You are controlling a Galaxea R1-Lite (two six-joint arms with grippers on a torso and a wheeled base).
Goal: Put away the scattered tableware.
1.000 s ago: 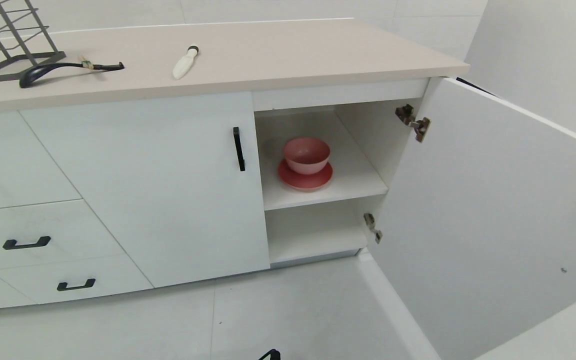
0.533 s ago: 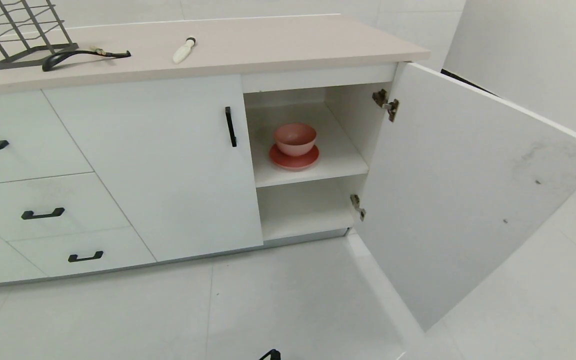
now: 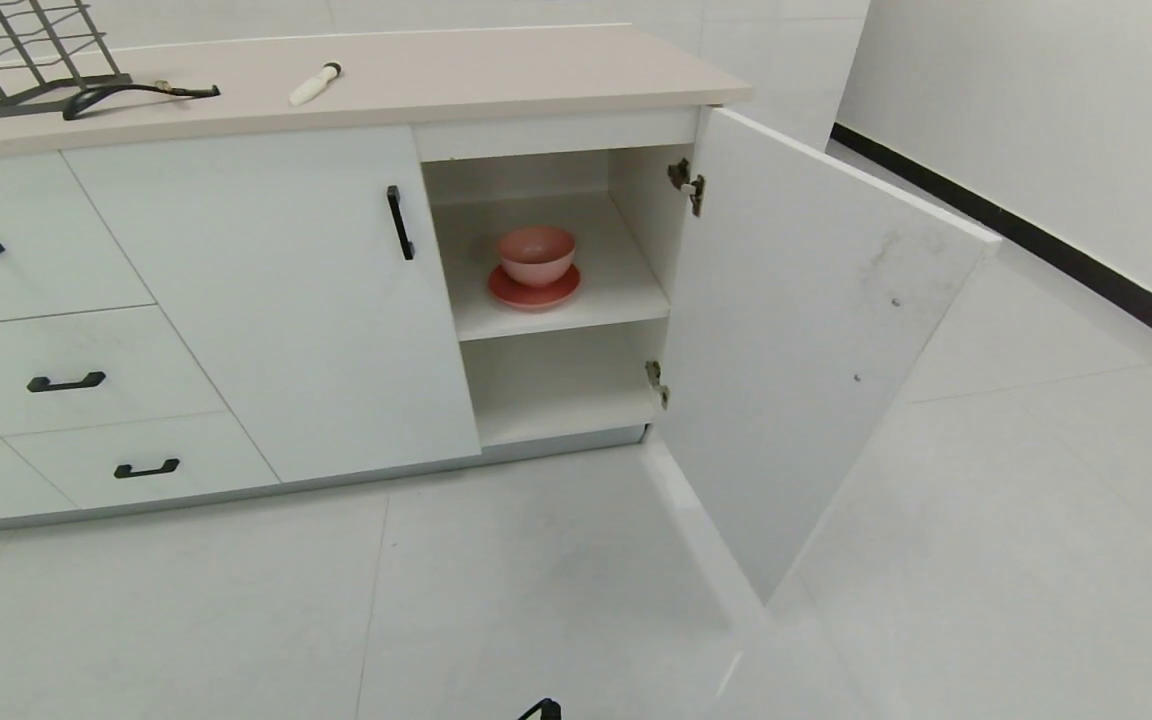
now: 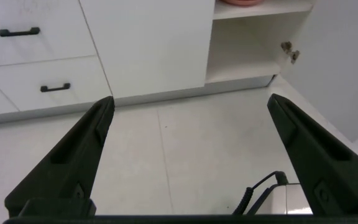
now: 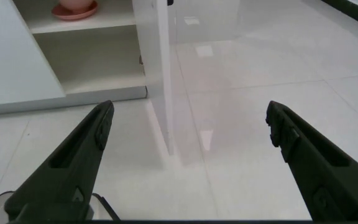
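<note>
Two utensils lie loose on the countertop [image 3: 486, 70], well apart from both grippers and up toward the left gripper's side: one black ladle [image 3: 126, 93] and one white-handled utensil [image 3: 314, 84]. The ladle touches one wire rack [image 3: 16, 50]. Both look stiff and light. I would pinch the ladle across the middle of its thin handle. The white handle seems smooth and rounded, so it may roll or slip; its thickest part is the safest hold.

One pink bowl [image 3: 535, 256] sits on one red plate [image 3: 534, 292] on the upper shelf [image 3: 616, 300], ahead of the right gripper and beside the open cabinet door [image 3: 796, 330]. They look like light, hard plastic and seem already stored.

Left gripper [image 4: 191, 101] and right gripper [image 5: 190, 107] hang low over the floor, each spread wide and holding nothing.
</note>
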